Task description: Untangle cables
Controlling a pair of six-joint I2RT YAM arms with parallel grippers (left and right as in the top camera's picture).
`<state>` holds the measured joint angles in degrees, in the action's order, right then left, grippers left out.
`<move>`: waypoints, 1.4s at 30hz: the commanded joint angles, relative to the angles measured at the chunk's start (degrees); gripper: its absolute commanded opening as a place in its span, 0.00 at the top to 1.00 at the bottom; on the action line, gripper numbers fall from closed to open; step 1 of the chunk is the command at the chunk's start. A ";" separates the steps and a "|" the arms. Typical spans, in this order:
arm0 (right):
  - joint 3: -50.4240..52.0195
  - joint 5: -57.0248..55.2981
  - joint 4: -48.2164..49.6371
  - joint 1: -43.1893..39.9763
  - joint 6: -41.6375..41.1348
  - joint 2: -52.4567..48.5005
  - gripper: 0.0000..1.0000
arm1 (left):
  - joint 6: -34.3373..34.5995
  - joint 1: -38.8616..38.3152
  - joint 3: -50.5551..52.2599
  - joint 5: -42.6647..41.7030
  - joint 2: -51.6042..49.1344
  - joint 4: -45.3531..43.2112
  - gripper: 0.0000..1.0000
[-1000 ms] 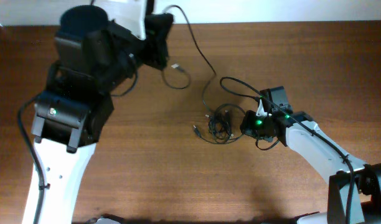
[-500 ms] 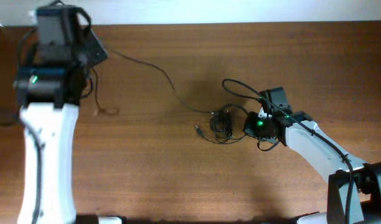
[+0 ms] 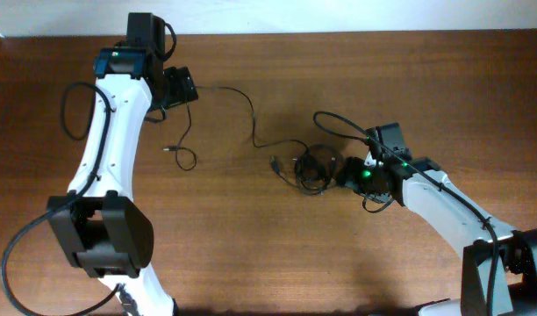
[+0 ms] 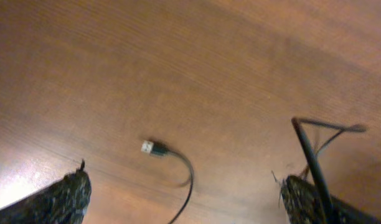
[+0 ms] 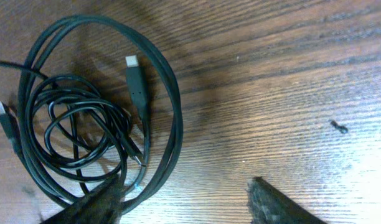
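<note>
Holding both tools open and empty, I hover my left tool (image 4: 187, 199) above the USB plug (image 4: 152, 148) of a loose cable (image 4: 189, 171) on the wooden surface (image 4: 240, 62), my right tool (image 5: 184, 208) at the edge of the coiled cables (image 5: 136, 81).

- The left pincer (image 3: 176, 88) has swung down from near the 12 o'clock edge of the counter (image 3: 251, 246) to about 10 o'clock, and its jaws have sprung wide apart.
- The pulled-out cable (image 3: 251, 114) has gone slack on the counter, its plug (image 3: 167, 148) at 6 o'clock of that pincer.
- The right pincer (image 3: 341, 172) has gone from nearly closed to gaping.
- The knot (image 3: 312, 168) has slid slightly toward 11 o'clock.
</note>
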<state>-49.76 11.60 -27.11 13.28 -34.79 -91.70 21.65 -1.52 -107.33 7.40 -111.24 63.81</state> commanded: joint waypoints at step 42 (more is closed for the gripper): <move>-0.39 -0.72 0.28 0.15 -0.20 -0.46 0.11 | 12.22 -16.33 -2.10 -21.14 -17.20 -2.99 0.01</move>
<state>-49.76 11.60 -26.83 13.26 -34.72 -91.72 30.72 -17.58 -109.08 -13.08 -127.00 64.53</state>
